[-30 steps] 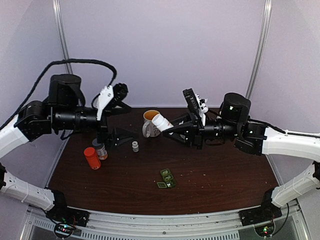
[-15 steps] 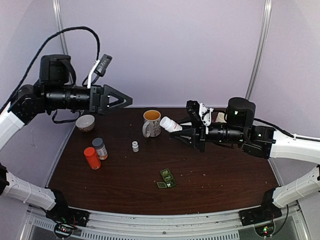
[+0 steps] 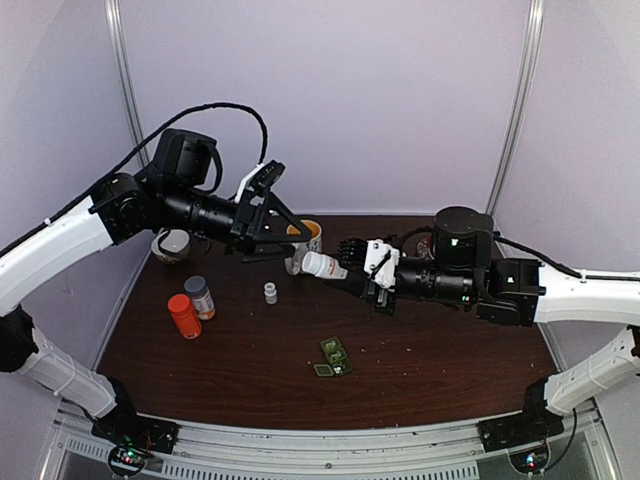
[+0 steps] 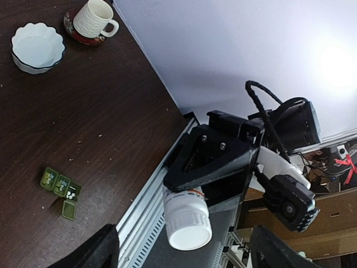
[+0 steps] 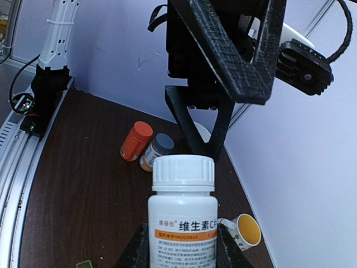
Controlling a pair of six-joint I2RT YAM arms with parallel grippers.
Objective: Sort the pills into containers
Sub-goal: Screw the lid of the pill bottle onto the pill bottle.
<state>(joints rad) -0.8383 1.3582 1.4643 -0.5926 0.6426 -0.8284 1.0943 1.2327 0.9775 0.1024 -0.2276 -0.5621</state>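
Observation:
A white pill bottle [image 3: 320, 265] with a ribbed white cap and an orange label band is held in the air over the back middle of the table, my right gripper [image 3: 346, 272] shut on its body [image 5: 183, 223]. My left gripper [image 3: 295, 240] stands open just left of it, facing the cap [image 4: 189, 231], with its fingers [image 4: 92, 254] wide apart and touching nothing. The dark-green containers [image 3: 335, 358] lie flat on the table nearer the front. In the left wrist view, one open compartment of the containers [image 4: 60, 187] holds a few small white pills [image 4: 70, 195].
An orange bottle [image 3: 183, 315] and a grey-capped bottle [image 3: 200, 297] stand at the left, a small white object [image 3: 270, 292] beside them. A mug [image 3: 310, 232] sits behind the grippers and a white scalloped bowl [image 3: 172, 243] at the back left. Another mug [image 4: 97, 19] stands on a coaster.
My left arm has swung in from the left and come down, its open gripper now facing the bottle cap. My right gripper has carried the bottle slightly left and lower.

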